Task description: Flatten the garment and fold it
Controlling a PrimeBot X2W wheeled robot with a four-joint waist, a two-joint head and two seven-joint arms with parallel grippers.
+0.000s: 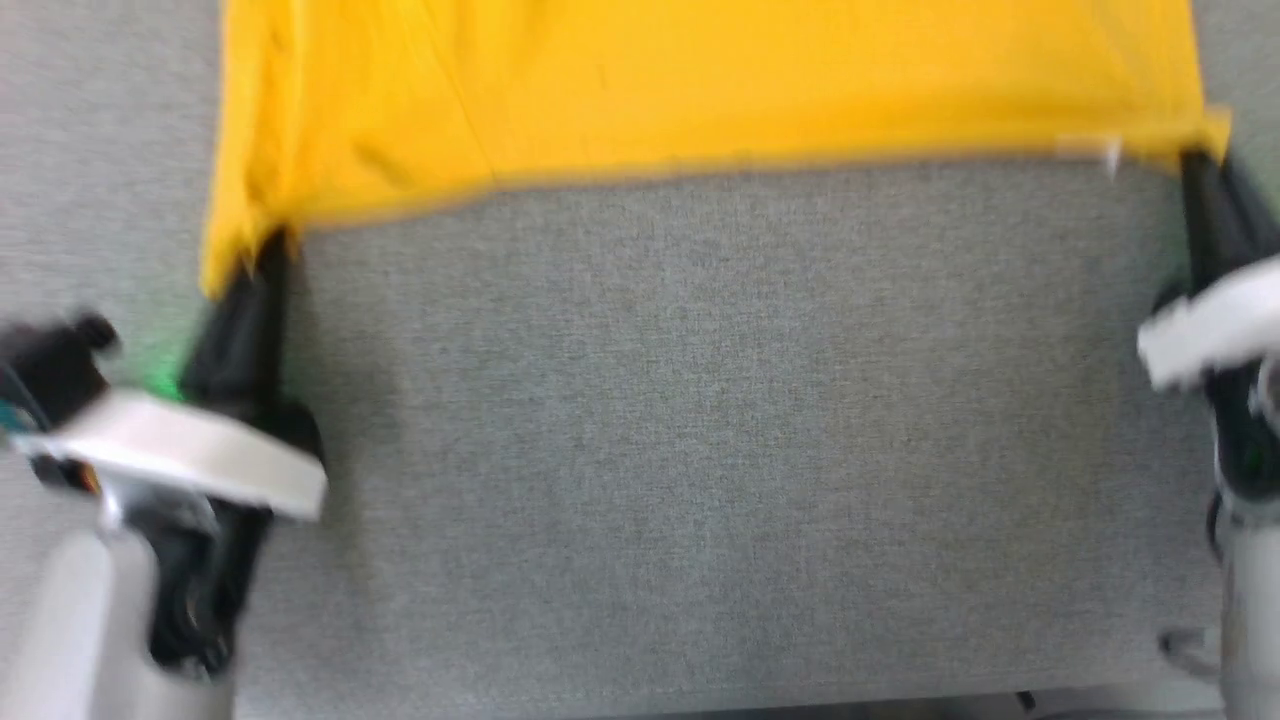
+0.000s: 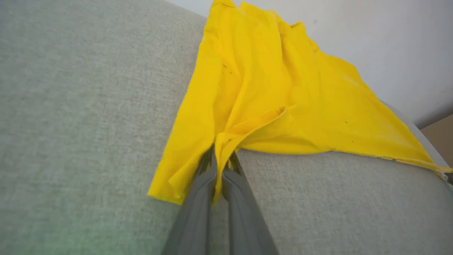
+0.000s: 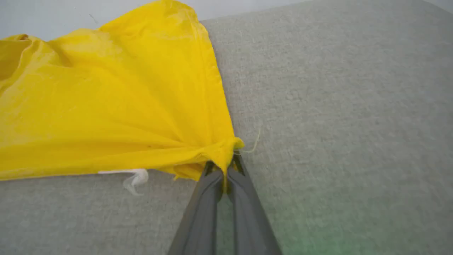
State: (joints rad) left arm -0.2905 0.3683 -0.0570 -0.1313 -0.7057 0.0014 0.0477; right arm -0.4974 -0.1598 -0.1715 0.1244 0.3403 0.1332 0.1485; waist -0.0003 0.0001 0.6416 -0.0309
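Note:
The garment (image 1: 700,90), a bright yellow T-shirt, is stretched across the far part of the grey table (image 1: 700,420), its near hem running left to right. My left gripper (image 1: 265,255) is shut on the garment's near left corner (image 2: 219,148), with yellow cloth pinched between its two dark fingers (image 2: 198,198). My right gripper (image 1: 1195,165) is shut on the near right corner (image 3: 226,156), the cloth fanning out in folds from the pinch. A small white tag (image 3: 136,177) hangs from the hem near the right gripper.
Bare grey fabric surface lies between the two arms and toward me. A pale wall (image 2: 389,42) rises behind the table's far edge. The table's near edge (image 1: 900,700) shows at the bottom of the head view.

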